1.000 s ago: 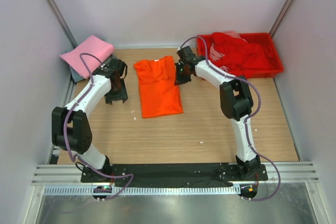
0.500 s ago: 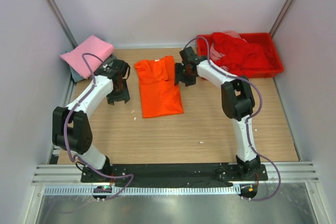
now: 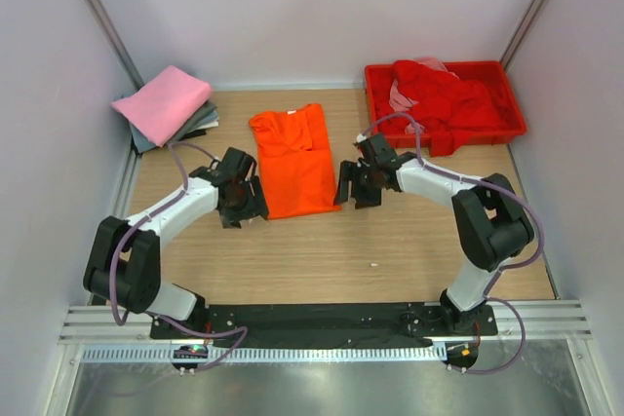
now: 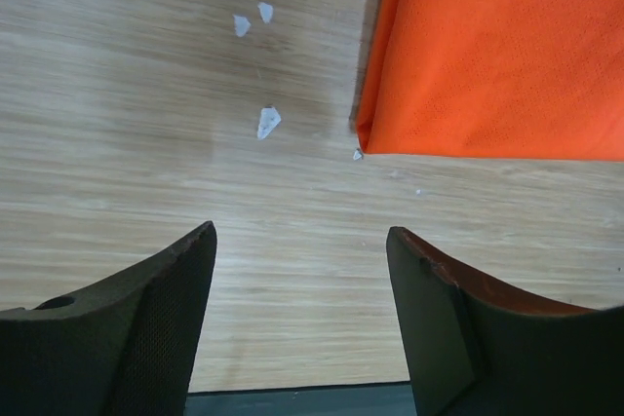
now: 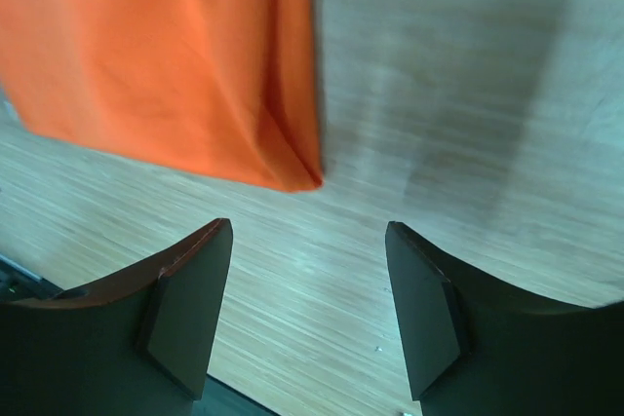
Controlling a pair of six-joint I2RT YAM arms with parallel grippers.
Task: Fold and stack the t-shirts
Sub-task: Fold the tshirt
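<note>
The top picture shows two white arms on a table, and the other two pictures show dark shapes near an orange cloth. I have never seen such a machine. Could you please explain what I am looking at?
These are two robot arms bolted at the near edge of a wooden table. Each ends in a two-finger gripper. The top picture comes from a fixed camera above and behind them. The other two come from a camera on each wrist, so the dark shapes are that arm's own fingers. The left gripper and the right gripper are both open and hold nothing. Each is by a near corner of the orange t-shirt, which lies partly folded in the middle. At the far left a pink t-shirt rests on a grey t-shirt. At the far right a red tray holds crumpled red t-shirts.
</note>
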